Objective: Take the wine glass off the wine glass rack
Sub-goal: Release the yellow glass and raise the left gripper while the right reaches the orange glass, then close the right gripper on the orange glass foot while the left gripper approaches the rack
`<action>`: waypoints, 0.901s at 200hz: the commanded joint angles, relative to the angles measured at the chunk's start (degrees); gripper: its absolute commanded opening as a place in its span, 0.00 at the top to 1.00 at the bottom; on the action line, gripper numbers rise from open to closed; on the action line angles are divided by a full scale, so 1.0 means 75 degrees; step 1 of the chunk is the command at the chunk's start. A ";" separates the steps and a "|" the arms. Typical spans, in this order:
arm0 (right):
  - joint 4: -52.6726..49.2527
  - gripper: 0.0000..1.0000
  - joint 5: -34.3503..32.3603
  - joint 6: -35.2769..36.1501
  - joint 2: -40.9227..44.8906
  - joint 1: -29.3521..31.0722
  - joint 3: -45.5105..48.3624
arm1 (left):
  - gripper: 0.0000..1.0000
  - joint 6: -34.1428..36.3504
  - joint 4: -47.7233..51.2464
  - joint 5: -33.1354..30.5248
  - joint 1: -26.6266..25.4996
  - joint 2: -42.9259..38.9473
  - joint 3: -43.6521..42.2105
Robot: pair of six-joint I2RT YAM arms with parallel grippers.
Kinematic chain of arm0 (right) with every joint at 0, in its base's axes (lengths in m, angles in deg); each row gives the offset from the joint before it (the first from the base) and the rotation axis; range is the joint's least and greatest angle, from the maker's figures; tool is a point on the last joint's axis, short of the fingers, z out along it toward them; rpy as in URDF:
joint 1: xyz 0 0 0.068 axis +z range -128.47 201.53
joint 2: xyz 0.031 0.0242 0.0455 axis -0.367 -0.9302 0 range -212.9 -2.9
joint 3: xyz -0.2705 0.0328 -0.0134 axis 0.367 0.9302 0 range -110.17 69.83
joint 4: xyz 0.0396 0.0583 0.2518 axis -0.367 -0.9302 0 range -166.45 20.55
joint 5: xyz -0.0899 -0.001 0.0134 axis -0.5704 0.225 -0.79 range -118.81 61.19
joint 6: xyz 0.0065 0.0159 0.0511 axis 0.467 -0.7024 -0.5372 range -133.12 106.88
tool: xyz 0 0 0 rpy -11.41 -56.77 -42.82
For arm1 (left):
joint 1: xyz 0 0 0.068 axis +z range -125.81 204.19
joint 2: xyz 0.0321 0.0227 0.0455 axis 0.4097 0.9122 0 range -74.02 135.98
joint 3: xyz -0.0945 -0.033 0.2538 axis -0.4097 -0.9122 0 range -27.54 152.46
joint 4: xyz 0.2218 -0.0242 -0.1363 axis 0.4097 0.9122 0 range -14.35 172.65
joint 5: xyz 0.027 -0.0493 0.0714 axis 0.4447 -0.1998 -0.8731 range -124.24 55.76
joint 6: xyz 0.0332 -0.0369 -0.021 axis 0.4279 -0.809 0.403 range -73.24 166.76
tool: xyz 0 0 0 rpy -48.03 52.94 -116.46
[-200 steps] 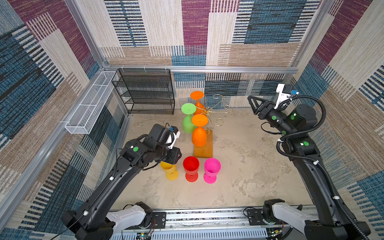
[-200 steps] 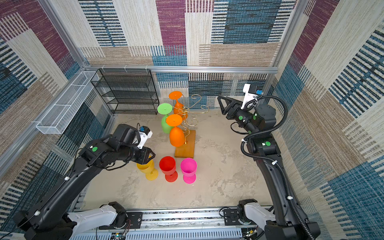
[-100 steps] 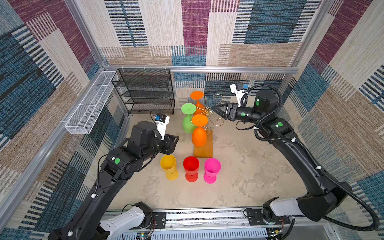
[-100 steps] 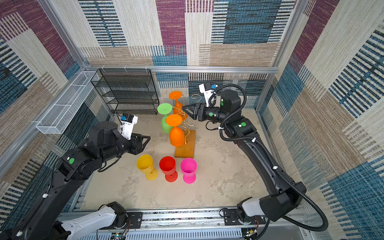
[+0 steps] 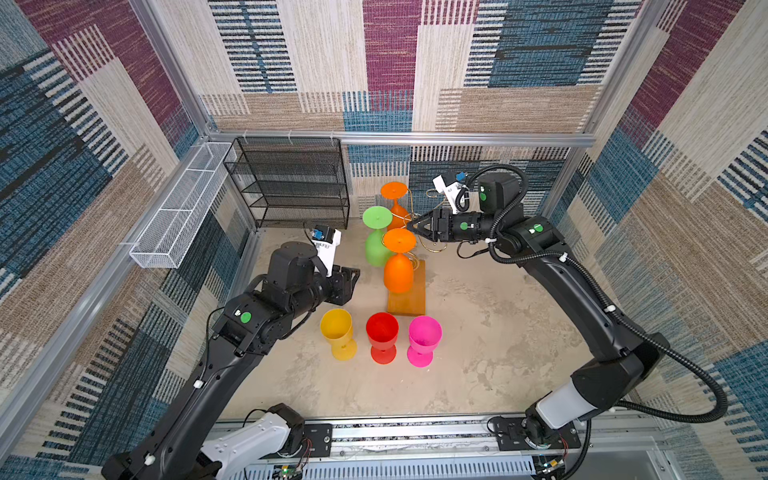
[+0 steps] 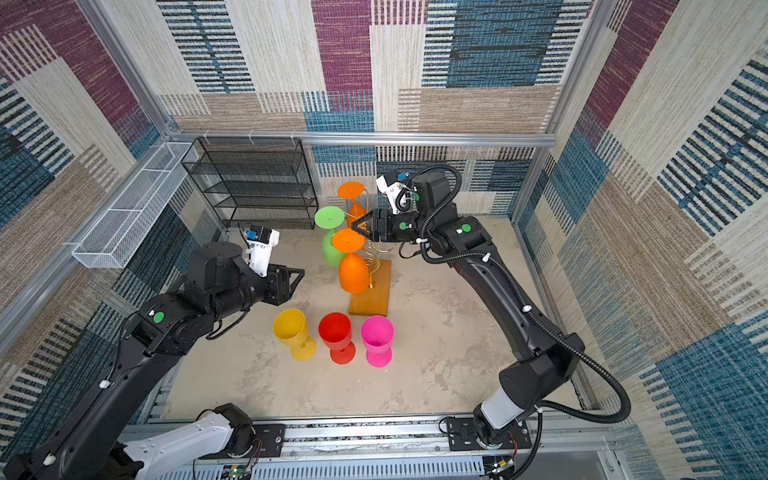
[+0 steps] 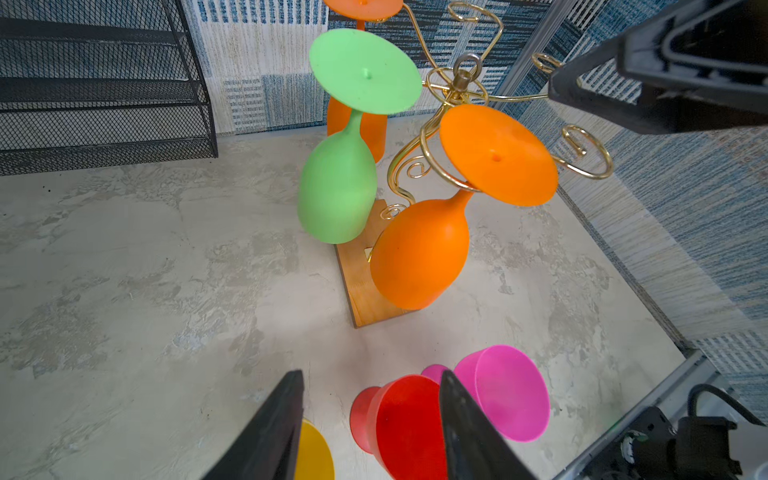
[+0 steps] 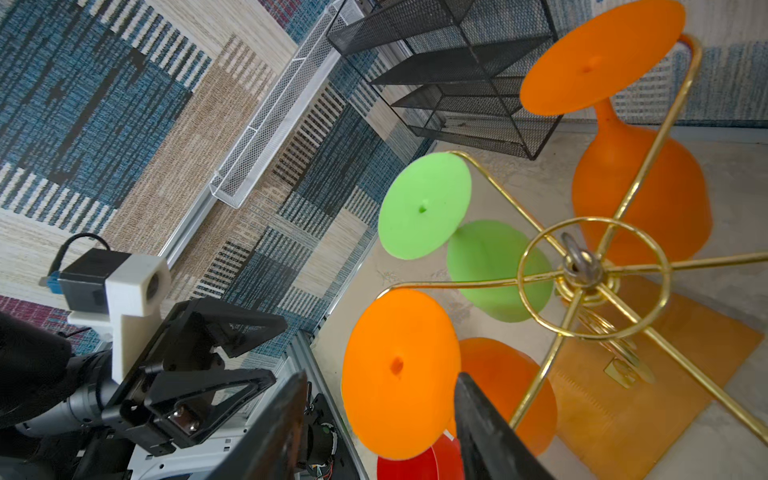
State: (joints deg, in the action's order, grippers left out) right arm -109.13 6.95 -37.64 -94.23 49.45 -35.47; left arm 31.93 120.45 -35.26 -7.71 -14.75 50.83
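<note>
Overhead, a grey mottled table [image 5: 498,332] sits inside walls of patchwork fabric. At the back stand a black mesh shelf [image 5: 291,183] and, along the side wall, a long white wire basket [image 5: 178,212].

Near the table's middle is the wine glass rack [image 5: 411,305]: thin gold scroll arms on a wavy stem above an orange-brown wooden base. Three glasses hang from it upside down: a far orange glass [image 5: 394,191], a green glass [image 5: 376,249], and the near orange wine glass [image 5: 398,272], whose flat foot rests on a scroll arm with its bowl hanging over the base. In front of the base, a yellow glass [image 5: 336,328], a red glass [image 5: 382,332] and a pink glass [image 5: 424,334] stand upright in a row.

My right gripper [image 5: 412,227] reaches in level with the rack's top, its tips just beside the near orange foot. Its jaws are apart and empty; in the right wrist view the foot sits between them. My left gripper [image 5: 352,284] hovers above the table near the yellow glass, jaws also apart, holding nothing.

I judge this to be the approach to the next hanging glass. The next move likely calls for closing on its foot or stem, then sliding it outward along the scroll arm's open end without tipping the rack or knocking the green glass.
</note>
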 commanded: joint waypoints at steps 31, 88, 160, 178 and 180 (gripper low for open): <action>-0.1319 0.42 -0.0067 0.0361 -0.0659 0.0018 -0.0898 | 0.45 0.0056 -0.0462 0.0149 0.0092 -0.0217 -0.0412; -0.1863 0.42 0.0270 0.0400 -0.1135 0.0015 -0.1470 | 0.45 0.0161 -0.0500 0.0170 0.0187 -0.0318 -0.0580; -0.1817 0.53 0.0539 0.0306 -0.0966 0.0015 -0.1339 | 0.45 0.0149 -0.0623 0.0364 0.0304 -0.0261 -0.0636; -0.1765 0.56 0.0628 0.0301 -0.0884 0.0015 -0.1241 | 0.45 0.0140 -0.0631 0.0379 0.0320 -0.0250 -0.0632; -0.1764 0.56 0.0632 0.0300 -0.0882 0.0015 -0.1230 | 0.45 0.0138 -0.0635 0.0381 0.0326 -0.0244 -0.0638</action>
State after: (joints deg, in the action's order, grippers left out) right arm -122.84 9.93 -35.41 -101.80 49.59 -45.24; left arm 31.99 117.82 -33.57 -5.48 -16.80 46.11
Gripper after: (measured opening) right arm 0.447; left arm 0.549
